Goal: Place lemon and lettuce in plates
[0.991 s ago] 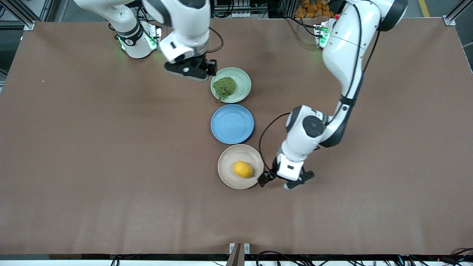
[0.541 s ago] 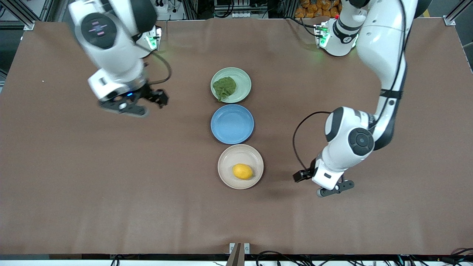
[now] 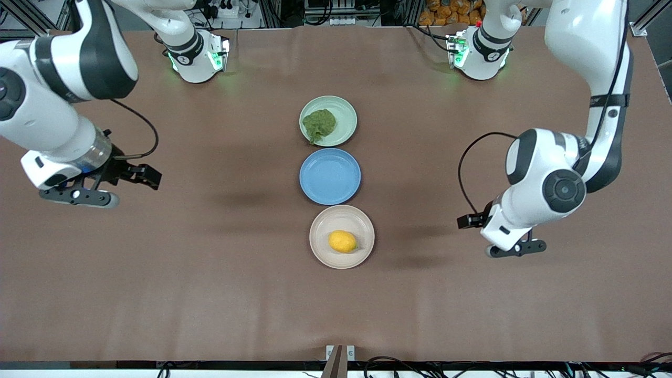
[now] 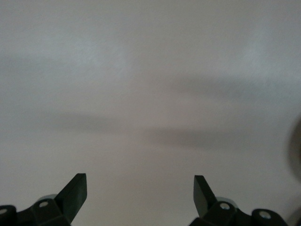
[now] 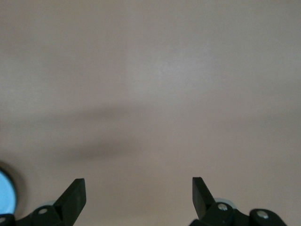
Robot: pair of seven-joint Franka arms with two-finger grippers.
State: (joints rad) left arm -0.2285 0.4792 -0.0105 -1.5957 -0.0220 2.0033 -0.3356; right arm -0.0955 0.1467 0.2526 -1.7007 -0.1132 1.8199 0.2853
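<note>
The lemon (image 3: 342, 241) lies in the beige plate (image 3: 321, 224), the plate nearest the front camera. The lettuce (image 3: 319, 124) lies in the mint green plate (image 3: 347, 112), the plate farthest from the front camera. My left gripper (image 3: 514, 248) hangs open and empty over bare table toward the left arm's end, well apart from the beige plate. My right gripper (image 3: 77, 196) hangs open and empty over bare table toward the right arm's end. The left wrist view shows my left gripper (image 4: 140, 181) over bare table only. The right wrist view shows my right gripper (image 5: 138, 184) over bare table.
A blue plate (image 3: 329, 176) sits empty between the two other plates; its edge shows in the right wrist view (image 5: 4, 190). The three plates form a line down the table's middle. Brown table surface spreads on both sides.
Both arms have swung away from the plates, the left toward its end of the table, the right toward its own. The lemon and lettuce stay in their plates.
</note>
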